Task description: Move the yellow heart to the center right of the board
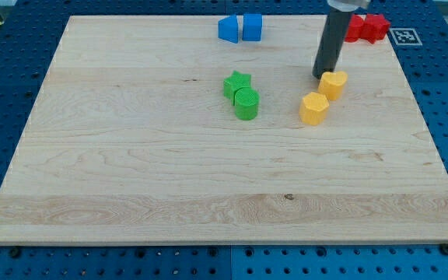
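Note:
Two yellow blocks lie right of centre in the upper half of the wooden board. The upper one looks like the yellow heart; the lower one looks like a hexagon, though the shapes are hard to make out. They sit diagonally, close together. My tip rests at the upper left edge of the upper yellow block, touching or nearly touching it.
A green star and a green cylinder touch near the board's centre top. Two blue blocks sit at the top edge. Two red blocks sit at the top right, partly behind the rod.

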`<act>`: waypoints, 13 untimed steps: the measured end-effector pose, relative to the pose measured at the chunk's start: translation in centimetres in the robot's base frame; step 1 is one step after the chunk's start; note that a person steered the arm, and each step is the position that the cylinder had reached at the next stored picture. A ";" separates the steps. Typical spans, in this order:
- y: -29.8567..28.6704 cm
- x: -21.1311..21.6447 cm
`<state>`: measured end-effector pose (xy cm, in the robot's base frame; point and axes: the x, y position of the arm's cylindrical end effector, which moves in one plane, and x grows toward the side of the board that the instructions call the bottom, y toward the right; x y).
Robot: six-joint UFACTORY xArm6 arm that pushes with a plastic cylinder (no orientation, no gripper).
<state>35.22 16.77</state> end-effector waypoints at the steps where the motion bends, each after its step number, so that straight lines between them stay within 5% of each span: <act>1: 0.9 0.3; 4: -4.0 0.7; 7: 3.1 3.3; 10: -1.4 3.2; 13: 3.3 7.0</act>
<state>42.20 20.11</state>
